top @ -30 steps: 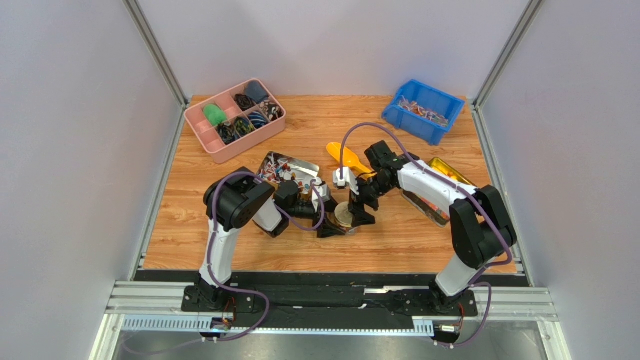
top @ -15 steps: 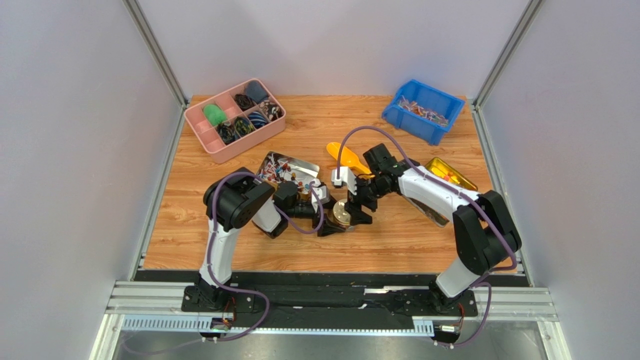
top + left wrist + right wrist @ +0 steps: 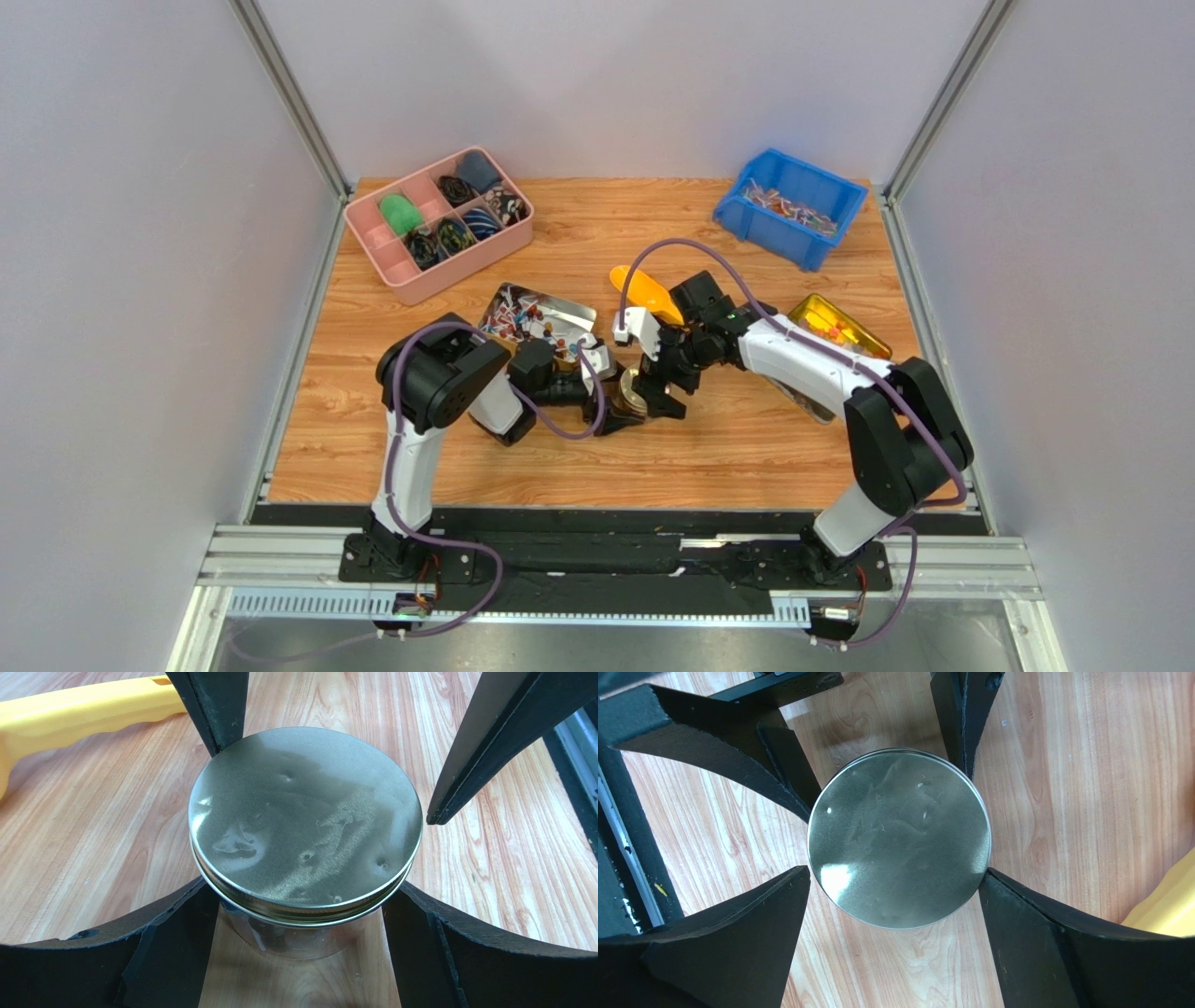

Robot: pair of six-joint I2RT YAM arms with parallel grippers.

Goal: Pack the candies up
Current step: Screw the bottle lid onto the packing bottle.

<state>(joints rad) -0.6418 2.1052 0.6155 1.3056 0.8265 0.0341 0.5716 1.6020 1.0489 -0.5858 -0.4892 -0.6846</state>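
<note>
The jar (image 3: 302, 936) stands upright on the wooden tabletop (image 3: 421, 434), near the middle, with both arms converging on it. Its dull, slightly dented metal lid (image 3: 899, 836) sits on top.

The left end effector (image 3: 298, 903) reaches in from the left at a low height. Its 2 fingers are narrowed onto the glass body just under the lid, 1 on each side, and they appear to touch the glass.

The right end effector (image 3: 896, 873) comes in from the far right and sits higher. Its 2 fingers are spread wide at opposite edges of the lid. In the right wrist view both tips meet the rim. In the left wrist view 1 tip looks just beside the rim, so that contact is less sure.

The candies (image 3: 530, 319) lie in a loose heap of white, red and dark wrappers on a shiny metal tray (image 3: 567, 314). The tray is on the tabletop just far-left of the jar, beside the left arm's wrist.

A blue bin (image 3: 765, 224) at the far right corner holds more small red and white pieces, too small to tell apart. A pink divided box (image 3: 470, 266) sits at the far left. A yellow scoop (image 3: 643, 289) lies just beyond the jar, and its handle shows at the upper left of the left wrist view.
</note>
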